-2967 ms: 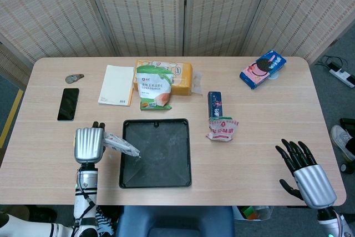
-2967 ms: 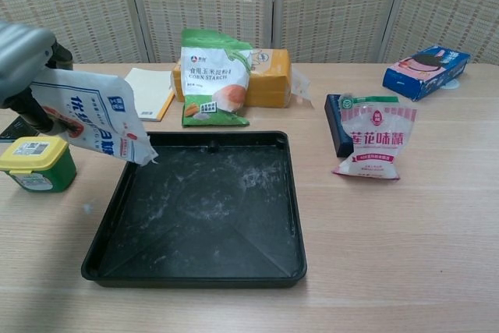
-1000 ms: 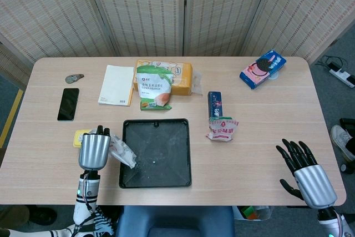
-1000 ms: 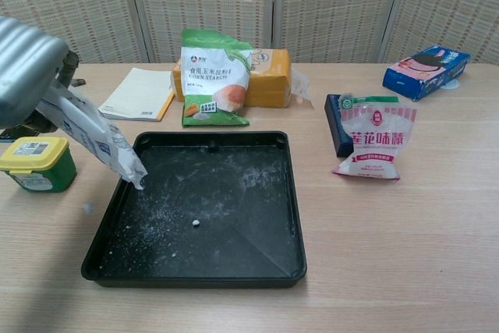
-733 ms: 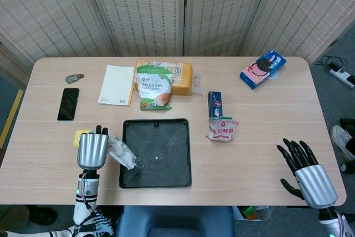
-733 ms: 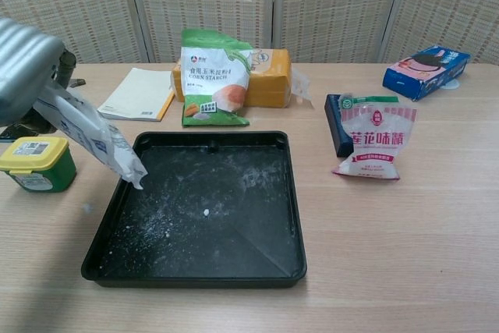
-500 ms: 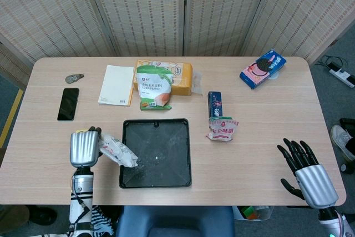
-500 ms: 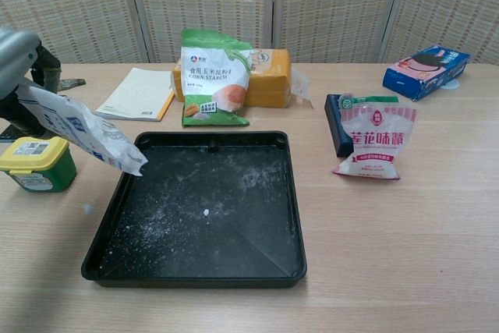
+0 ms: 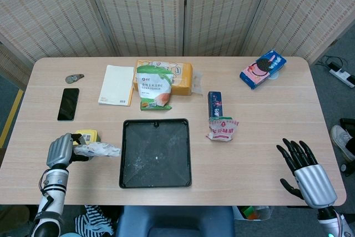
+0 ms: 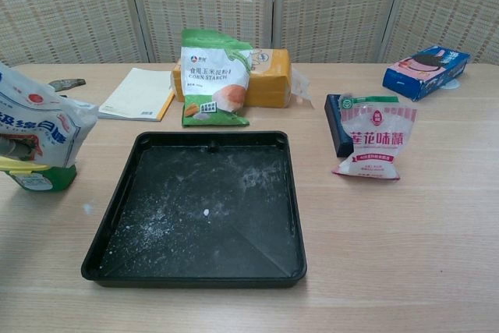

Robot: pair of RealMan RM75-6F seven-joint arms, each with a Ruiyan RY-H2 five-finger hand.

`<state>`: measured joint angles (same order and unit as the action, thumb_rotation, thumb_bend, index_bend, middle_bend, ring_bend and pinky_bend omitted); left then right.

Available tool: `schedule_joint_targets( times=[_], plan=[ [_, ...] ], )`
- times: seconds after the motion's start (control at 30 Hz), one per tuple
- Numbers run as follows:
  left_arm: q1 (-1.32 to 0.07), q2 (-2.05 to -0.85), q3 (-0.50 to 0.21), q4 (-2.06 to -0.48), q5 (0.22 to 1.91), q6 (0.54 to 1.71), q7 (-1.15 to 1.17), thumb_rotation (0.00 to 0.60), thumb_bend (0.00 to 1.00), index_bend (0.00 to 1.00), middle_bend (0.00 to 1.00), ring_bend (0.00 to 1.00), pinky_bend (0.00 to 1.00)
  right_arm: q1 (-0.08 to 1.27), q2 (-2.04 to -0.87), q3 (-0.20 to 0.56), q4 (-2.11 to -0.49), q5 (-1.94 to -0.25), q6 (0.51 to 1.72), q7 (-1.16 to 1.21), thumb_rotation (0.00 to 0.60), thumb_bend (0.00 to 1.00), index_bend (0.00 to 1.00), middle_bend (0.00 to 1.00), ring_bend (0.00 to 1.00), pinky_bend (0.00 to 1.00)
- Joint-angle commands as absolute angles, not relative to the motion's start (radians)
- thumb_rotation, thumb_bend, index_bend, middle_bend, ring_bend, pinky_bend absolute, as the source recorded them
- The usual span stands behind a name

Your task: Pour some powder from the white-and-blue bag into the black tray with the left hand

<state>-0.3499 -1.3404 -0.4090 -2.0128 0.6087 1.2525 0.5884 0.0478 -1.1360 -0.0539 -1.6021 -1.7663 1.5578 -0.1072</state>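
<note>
While left hand (image 9: 60, 151) grips white-and-blue bag (image 9: 97, 149), print seemingly Chinese, right hand (image 9: 304, 169) spread.

On the wooden bench (image 9: 249, 154) a green corn starch bag (image 9: 153, 87) leans upright against an orange pack (image 9: 180, 77) at the back, with a white notebook (image 9: 116, 84) just beside them on the left, a black phone (image 9: 68, 104) further left, and a small metal object (image 9: 74, 78) (too small to identify) beyond the phone. Right of centre a pink-and-white seasoning packet (image 9: 222, 129) rests against a dark blue box (image 9: 214, 104), and a blue cookie package (image 9: 263, 68) lies near the far right corner. A yellow-lidded green tub (image 9: 87, 135) stands near the left edge, and woven folding screens (image 9: 183, 12) stand behind the bench.
</note>
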Motion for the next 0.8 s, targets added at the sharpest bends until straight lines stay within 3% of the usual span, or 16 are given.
schedule_joint_targets(
  times=[0.03,0.33,0.67,0.8],
  plan=[
    [-0.320,-1.270,-0.379,-1.977,0.558,1.127,0.475,0.600,0.22,0.92,1.00,1.00,1.00,0.048,-1.137,-0.055,-1.603,-1.767,1.557,-0.110,0.600,0.26,0.00,0.00,0.00,0.00],
    [-0.337,-1.243,-0.321,-1.820,0.549,0.884,0.270,0.600,0.22,0.92,1.00,1.00,1.00,0.048,-1.141,-0.056,-1.605,-1.766,1.550,-0.122,0.600,0.26,0.00,0.00,0.00,0.00],
    [-0.386,-1.272,-0.292,-1.674,0.579,0.813,0.158,0.600,0.22,0.91,1.00,1.00,1.00,0.052,-1.144,-0.051,-1.606,-1.753,1.539,-0.129,0.600,0.26,0.00,0.00,0.00,0.00],
    [-0.391,-1.281,-0.279,-1.622,0.604,0.790,0.112,0.600,0.21,0.79,0.95,1.00,1.00,0.053,-1.146,-0.050,-1.607,-1.748,1.535,-0.133,0.600,0.26,0.00,0.00,0.00,0.00]
  ],
)
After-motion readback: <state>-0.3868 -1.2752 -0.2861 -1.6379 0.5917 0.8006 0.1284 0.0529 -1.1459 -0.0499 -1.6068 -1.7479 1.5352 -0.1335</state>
